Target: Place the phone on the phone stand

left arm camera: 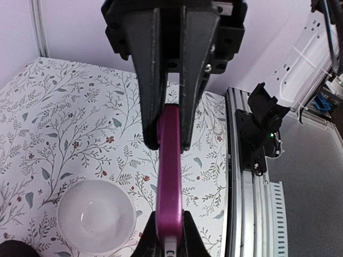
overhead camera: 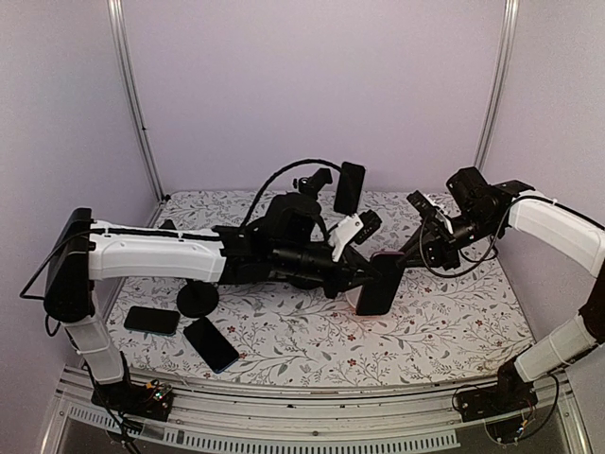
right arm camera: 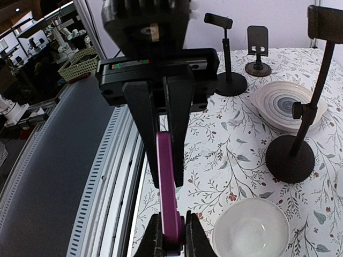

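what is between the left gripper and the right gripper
The magenta phone bridges that gap: the left gripper is shut on one end, the right gripper on the other. Both wrist views show it edge-on.

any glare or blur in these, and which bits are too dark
Top external: soft even light, faint shadows, no glare. Left wrist: left fingers near-black, phone edge crisp. Right wrist: right fingers equally dark, room at upper left dim.
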{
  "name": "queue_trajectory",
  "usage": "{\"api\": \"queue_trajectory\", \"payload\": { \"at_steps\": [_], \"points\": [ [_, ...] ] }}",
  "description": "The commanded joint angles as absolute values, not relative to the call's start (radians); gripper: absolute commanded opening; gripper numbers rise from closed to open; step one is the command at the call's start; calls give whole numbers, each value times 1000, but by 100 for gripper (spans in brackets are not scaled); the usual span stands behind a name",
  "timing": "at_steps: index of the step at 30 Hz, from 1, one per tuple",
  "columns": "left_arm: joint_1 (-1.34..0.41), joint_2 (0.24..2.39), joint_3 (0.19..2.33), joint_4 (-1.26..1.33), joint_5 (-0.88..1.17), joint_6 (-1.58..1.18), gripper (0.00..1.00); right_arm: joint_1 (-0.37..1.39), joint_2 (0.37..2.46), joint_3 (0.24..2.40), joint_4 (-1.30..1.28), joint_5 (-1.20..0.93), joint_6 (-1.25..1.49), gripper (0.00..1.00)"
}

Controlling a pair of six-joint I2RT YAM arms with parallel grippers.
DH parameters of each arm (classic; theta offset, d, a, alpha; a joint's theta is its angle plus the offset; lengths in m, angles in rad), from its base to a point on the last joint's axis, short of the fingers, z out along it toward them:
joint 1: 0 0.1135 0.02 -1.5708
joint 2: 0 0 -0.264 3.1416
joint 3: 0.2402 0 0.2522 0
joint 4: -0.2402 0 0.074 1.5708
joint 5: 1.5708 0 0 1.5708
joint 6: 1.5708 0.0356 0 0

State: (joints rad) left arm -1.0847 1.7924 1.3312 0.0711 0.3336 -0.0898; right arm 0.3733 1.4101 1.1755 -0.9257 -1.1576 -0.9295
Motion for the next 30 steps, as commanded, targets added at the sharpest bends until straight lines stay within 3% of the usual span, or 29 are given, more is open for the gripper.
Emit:
{"api": "queue_trajectory", "payload": {
  "at_steps": [1, 2, 3, 6, 7, 18, 25, 30],
  "points": [
    [-1057, 1775, 1353, 68, 340, -71, 1, 398, 1454, 1202, -925, -1203, -924, 0],
    [-1053, 1773, 1351, 62, 340, -68, 3, 397, 1461, 1203, -920, -1201, -924, 0],
    [-1050, 1770, 1349, 56, 339, -66, 11, 397, 1467, 1203, -916, -1201, -921, 0],
    [-1050, 1762, 1368, -11, 241, -86, 57, 395, 1486, 1203, -900, -1204, -906, 0],
    [-1050, 1755, 1374, -45, 205, -96, 65, 393, 1492, 1203, -893, -1204, -905, 0],
    [-1039, 1562, 1412, -365, -206, -291, 67, 376, 1548, 1237, -820, -1187, -874, 0],
    [-1009, 1591, 1539, -488, -433, -451, 71, 376, 1550, 1226, -807, -1183, -865, 0],
    [-978, 1647, 1615, -497, -460, -472, 68, 375, 1540, 1218, -800, -1192, -865, 0]
  ]
}}
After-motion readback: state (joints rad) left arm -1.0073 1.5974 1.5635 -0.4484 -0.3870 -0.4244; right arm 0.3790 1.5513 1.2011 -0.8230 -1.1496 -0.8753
